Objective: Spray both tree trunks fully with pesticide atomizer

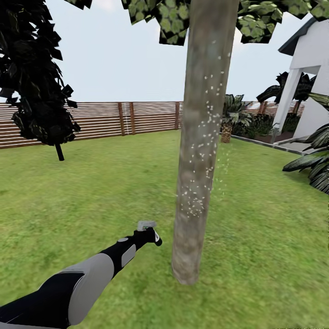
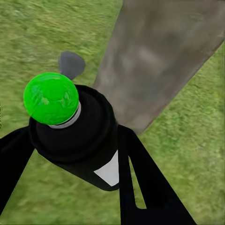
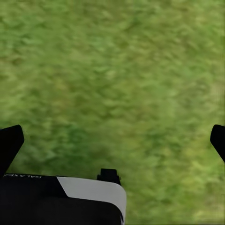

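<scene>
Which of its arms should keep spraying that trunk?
Probably the left. Its gripper holds the atomizer close beside the trunk, which already carries white specks. The right gripper is open over grass.

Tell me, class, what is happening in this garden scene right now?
The robot's left gripper holds a small dark spray bottle with a white label, its black fingers on either side of the bottle, close beside a thick grey-brown tree trunk on the green grass lawn. Fine white specks of spray dot the trunk's middle and lower part; its base looks bare. The right gripper hangs open over grass, holding nothing.
</scene>
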